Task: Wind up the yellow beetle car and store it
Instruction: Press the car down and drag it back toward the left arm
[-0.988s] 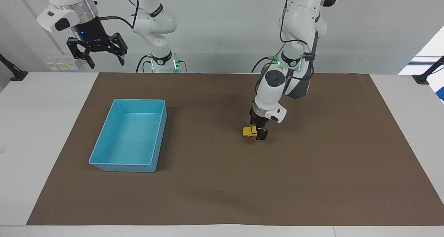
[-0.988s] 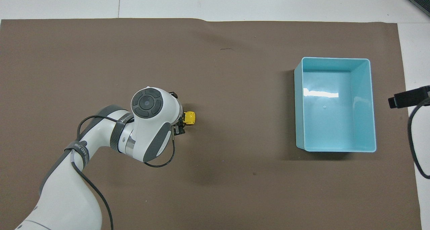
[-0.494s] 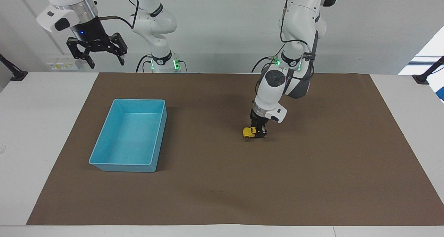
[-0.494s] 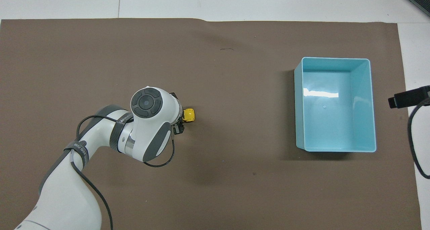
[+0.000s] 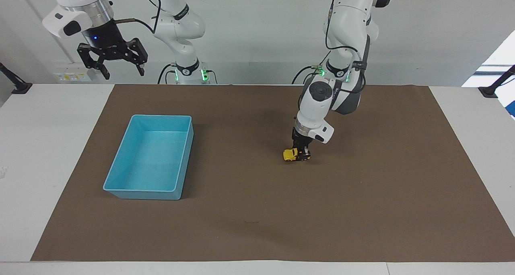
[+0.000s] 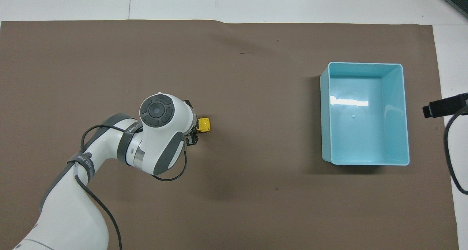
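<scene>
The yellow beetle car (image 5: 290,154) is down at the brown mat (image 5: 362,194), near the middle of the table. My left gripper (image 5: 301,154) reaches down from above and is shut on the car's rear half. In the overhead view the car's front (image 6: 205,124) pokes out beside the left wrist, which hides the fingers. The light blue bin (image 5: 143,194) stands empty on the mat toward the right arm's end; it also shows in the overhead view (image 6: 324,114). My right gripper (image 5: 124,73) is open and empty and waits high above the table edge by its base.
The brown mat (image 6: 256,206) covers most of the white table. Black clamps (image 5: 18,86) sit at both table ends near the robots. A black cable loops around the left wrist (image 6: 172,177).
My left gripper has shifted slightly toward the left arm's end with the car in it and has settled a little lower. The right arm has not moved.
</scene>
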`<control>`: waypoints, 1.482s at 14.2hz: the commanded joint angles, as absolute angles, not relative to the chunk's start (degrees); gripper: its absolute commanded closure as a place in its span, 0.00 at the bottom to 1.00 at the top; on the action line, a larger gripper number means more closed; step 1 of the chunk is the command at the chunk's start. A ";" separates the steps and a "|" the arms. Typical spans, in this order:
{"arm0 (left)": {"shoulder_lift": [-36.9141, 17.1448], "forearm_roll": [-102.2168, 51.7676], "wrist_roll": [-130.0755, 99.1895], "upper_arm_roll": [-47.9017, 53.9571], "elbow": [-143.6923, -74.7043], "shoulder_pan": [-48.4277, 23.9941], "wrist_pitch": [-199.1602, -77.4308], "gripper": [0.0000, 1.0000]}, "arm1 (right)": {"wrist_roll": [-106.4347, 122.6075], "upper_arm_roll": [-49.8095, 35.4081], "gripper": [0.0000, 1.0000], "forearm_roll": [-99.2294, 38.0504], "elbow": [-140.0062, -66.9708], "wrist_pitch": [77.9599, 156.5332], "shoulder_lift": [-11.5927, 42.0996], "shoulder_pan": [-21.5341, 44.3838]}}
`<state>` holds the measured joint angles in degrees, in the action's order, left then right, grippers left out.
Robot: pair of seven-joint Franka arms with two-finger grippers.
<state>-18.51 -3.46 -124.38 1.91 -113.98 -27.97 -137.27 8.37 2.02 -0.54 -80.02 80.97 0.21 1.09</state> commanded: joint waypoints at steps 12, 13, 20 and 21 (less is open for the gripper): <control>-18.19 -3.87 -113.83 1.23 -115.40 -15.92 -134.21 1.00 | 7.47 1.49 0.00 -0.79 -81.21 81.65 -0.79 0.35; -18.19 -3.78 -113.04 1.23 -115.40 -15.21 -133.77 1.00 | 7.56 1.49 0.00 -0.79 -81.21 81.65 -0.79 0.35; -18.02 -3.78 -111.62 1.14 -115.31 -13.27 -132.54 1.00 | 7.47 1.49 0.00 -0.79 -81.21 81.65 -0.79 0.35; -17.84 -3.78 -111.62 1.14 -115.23 -12.84 -132.45 1.00 | 7.47 1.49 0.00 -0.79 -81.21 81.65 -0.79 0.35</control>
<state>-17.25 -3.61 -112.97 1.44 -114.42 -14.07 -131.46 8.37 2.02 -0.54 -80.02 80.97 0.21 1.09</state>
